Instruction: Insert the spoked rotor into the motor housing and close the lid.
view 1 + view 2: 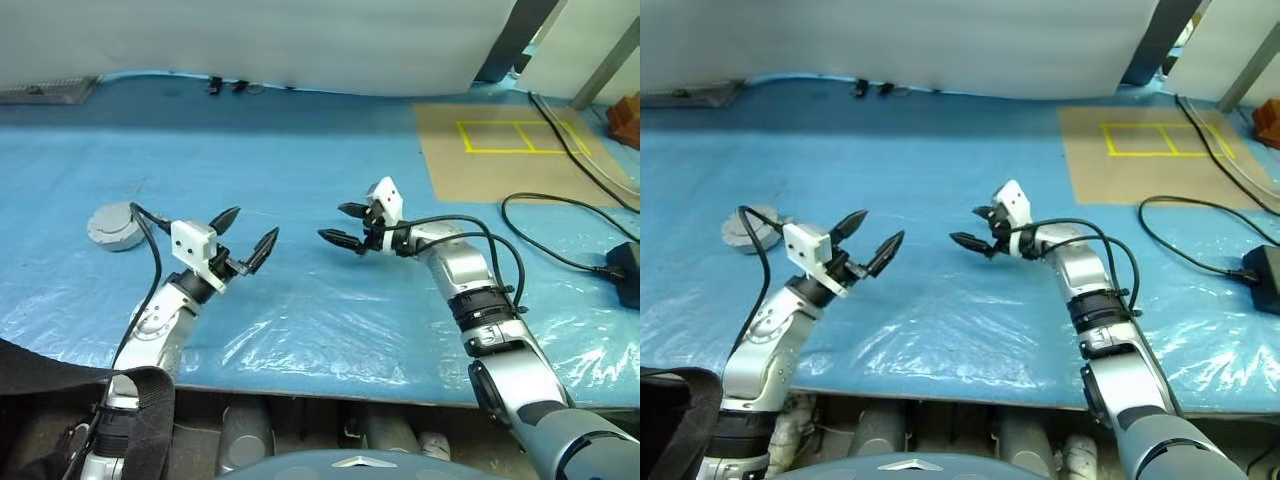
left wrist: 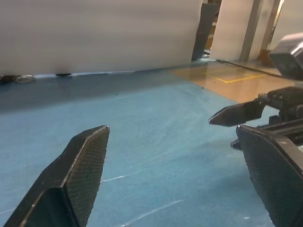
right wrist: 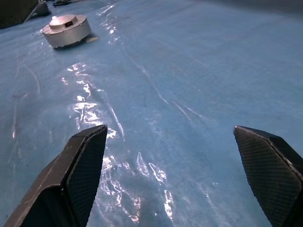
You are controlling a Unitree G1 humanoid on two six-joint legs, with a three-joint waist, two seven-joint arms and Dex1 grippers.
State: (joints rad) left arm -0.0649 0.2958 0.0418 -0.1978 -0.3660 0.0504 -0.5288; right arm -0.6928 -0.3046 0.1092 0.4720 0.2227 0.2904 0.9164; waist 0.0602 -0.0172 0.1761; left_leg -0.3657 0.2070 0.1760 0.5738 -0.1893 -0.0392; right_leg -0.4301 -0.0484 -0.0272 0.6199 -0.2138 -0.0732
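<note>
- Left claw and right claw: both released, empty, hovering over the blue-covered counter.
- Motor housing far left on the counter, lid seemingly seated. Likely heavy, rigid, smooth metal; grip across the rim.

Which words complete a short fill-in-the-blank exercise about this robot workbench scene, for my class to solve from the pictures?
1. Both the left gripper and the right gripper have their fingers ____.
2. The table is covered with a shiny ____ plastic sheet.
3. The round silver-grey assembly lies on the robot's ____ side, beyond the left gripper.
4. On the brown board, the tape outlining rectangles is ____.

Missing words: open; blue; left; yellow
</note>
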